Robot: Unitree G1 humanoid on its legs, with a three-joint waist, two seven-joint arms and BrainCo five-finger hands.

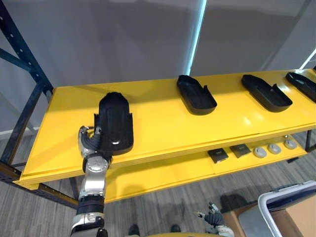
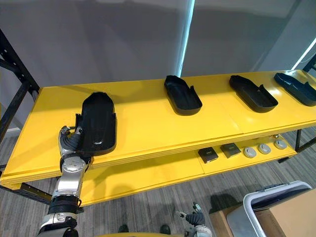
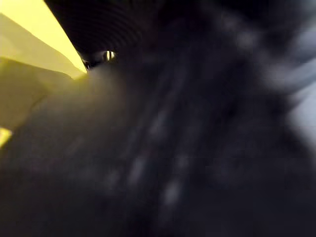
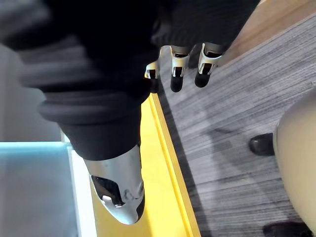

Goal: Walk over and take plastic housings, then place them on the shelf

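Placement looks nearly done: the black plastic housing [image 1: 115, 123] lies on the yellow shelf [image 1: 158, 126], with the left hand [image 1: 89, 141] at its near end, grip impossible to tell. The right hand [image 4: 183, 66] hangs low, fingers relaxed. Next, I judge: let go and draw back without dragging it.

Nothing legible shows. No lettering, label, number or sign can be made out on the black plastic housings [image 1: 196, 94] along the yellow shelf [image 1: 158, 123], nor on the small square and round parts [image 1: 240, 150] lying on the lower shelf [image 1: 163, 173].
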